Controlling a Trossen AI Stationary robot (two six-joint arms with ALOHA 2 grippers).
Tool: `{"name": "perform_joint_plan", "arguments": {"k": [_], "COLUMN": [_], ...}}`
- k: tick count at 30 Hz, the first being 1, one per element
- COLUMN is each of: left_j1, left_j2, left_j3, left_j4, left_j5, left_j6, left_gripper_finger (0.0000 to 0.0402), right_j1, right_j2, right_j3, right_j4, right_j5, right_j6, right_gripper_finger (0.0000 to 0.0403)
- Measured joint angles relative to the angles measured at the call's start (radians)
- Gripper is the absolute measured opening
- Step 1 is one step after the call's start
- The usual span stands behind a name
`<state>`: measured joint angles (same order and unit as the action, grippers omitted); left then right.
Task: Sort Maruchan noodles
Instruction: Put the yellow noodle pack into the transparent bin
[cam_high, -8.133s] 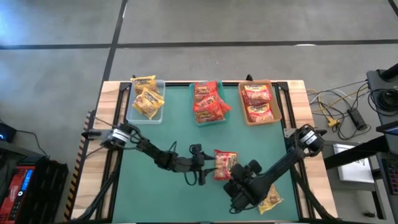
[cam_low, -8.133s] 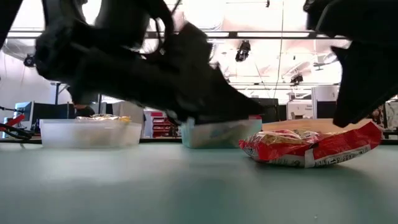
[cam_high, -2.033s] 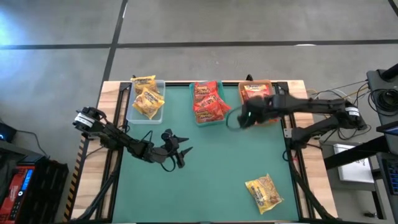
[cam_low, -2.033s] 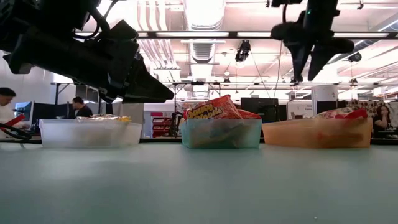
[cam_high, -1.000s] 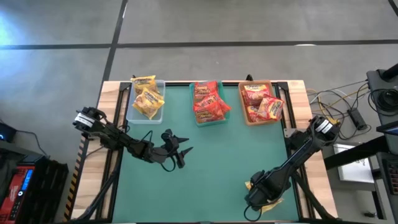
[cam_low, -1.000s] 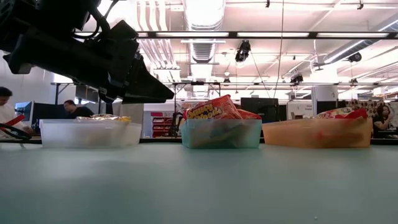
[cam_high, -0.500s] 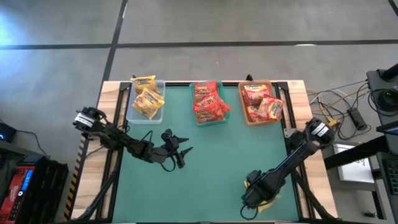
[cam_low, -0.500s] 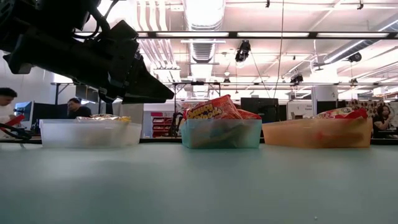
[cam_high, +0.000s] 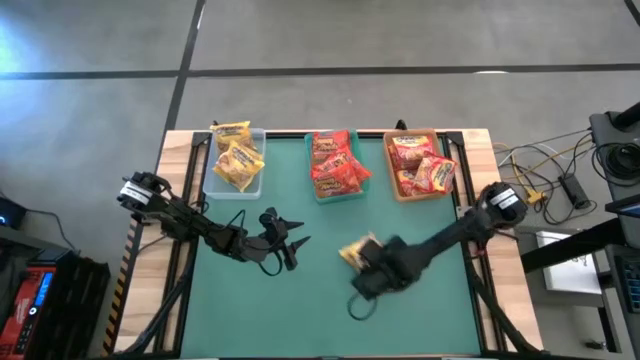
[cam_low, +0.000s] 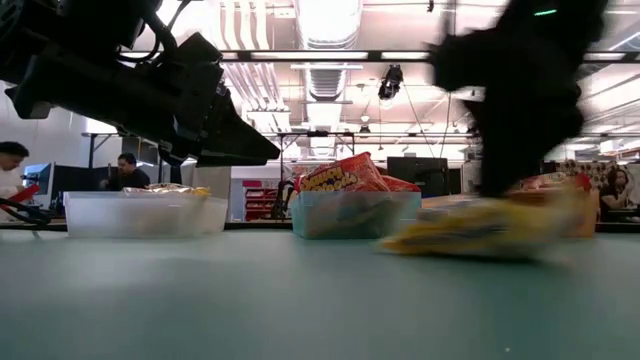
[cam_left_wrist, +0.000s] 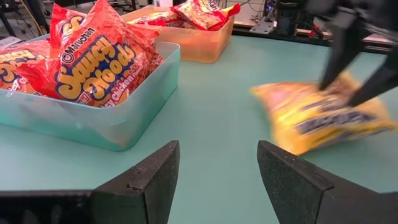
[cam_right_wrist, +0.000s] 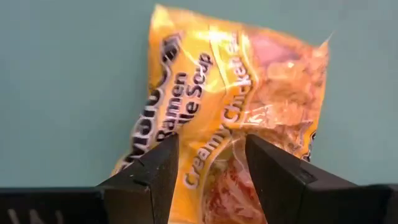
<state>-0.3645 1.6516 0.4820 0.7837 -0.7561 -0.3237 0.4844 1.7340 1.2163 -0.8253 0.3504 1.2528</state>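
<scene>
One yellow Maruchan noodles packet (cam_high: 354, 249) is at the middle of the green table, with my right gripper (cam_high: 372, 268) shut on it; it shows blurred in the low view (cam_low: 480, 226) and in the left wrist view (cam_left_wrist: 328, 117). My left gripper (cam_high: 292, 245) waits open at the table's left centre, with nothing between its fingers (cam_left_wrist: 152, 180). Other yellow packets lie in the clear tray (cam_high: 213, 186), red ones in the teal tray (cam_high: 322, 196), and red ones in the tan tray (cam_high: 399, 193). My right gripper pinches the yellow packet between its two fingers (cam_right_wrist: 155, 165), at one end of the packet (cam_right_wrist: 208, 146). The fingers slant down on it from above. The rest of the packet reaches out beyond the fingertips, low over the table; whether it touches the table, I cannot tell.
The three trays stand in a row along the table's far edge. Bare green mat (cam_high: 300, 310) lies in front of both arms. Cables and equipment (cam_high: 560, 185) sit beyond the table's right edge. People show in the room behind (cam_low: 125, 170).
My right gripper has swung from the table's near right corner toward the left and far side to the table's middle, turning at the wrist, and has taken the yellow packet along with it.
</scene>
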Motion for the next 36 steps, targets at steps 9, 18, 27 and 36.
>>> {"name": "perform_joint_plan", "arguments": {"k": [9, 18, 27, 36], "left_j1": [0.000, 0.002, 0.031, 0.042], "left_j2": [0.000, 0.011, 0.082, 0.184], "left_j3": [0.006, 0.007, 0.066, 0.159], "left_j4": [0.000, 0.002, 0.003, 0.002], "left_j5": [0.015, 0.036, 0.155, 0.174], "left_j6": [-0.005, -0.080, -0.115, -0.164], "left_gripper_finger": [0.0201, 0.0201, 0.0201, 0.0201], "right_j1": [-0.204, -0.158, -0.083, -0.083], "right_j2": [-0.004, -0.009, -0.004, 0.057], "right_j3": [0.029, 0.088, 0.071, 0.048], "right_j4": [0.350, -0.112, -0.150, -0.120], "right_j5": [0.038, -0.008, 0.116, 0.119], "right_j6": [-0.437, -0.211, -0.151, -0.181], "right_gripper_finger": [0.0176, 0.0176, 0.0176, 0.0176]}}
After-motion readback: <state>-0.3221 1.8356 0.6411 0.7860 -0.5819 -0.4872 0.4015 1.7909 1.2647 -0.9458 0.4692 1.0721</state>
